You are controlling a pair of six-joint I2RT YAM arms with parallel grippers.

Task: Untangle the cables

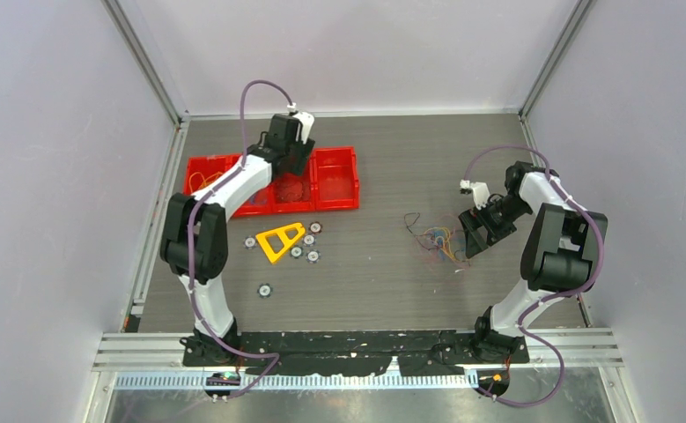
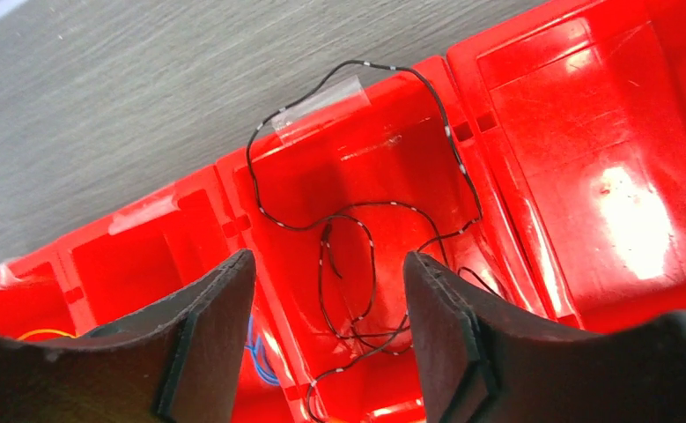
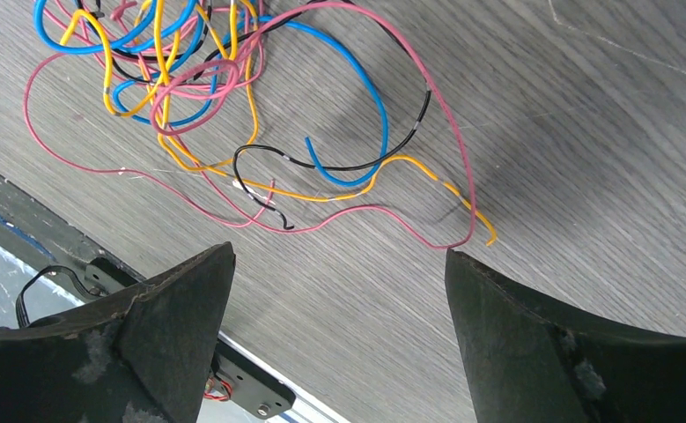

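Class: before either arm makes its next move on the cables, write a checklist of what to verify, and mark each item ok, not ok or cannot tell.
1. Left gripper open and empty: ok.
2. Black cable wholly inside its red bin compartment: not ok, a loop lies over the far rim.
3. Right gripper open and empty: ok.
4. Tangle separated by colour: not ok, blue, yellow, pink and black strands cross.
5. One strand between the right jaws: not ok, the wires lie beyond the fingertips.
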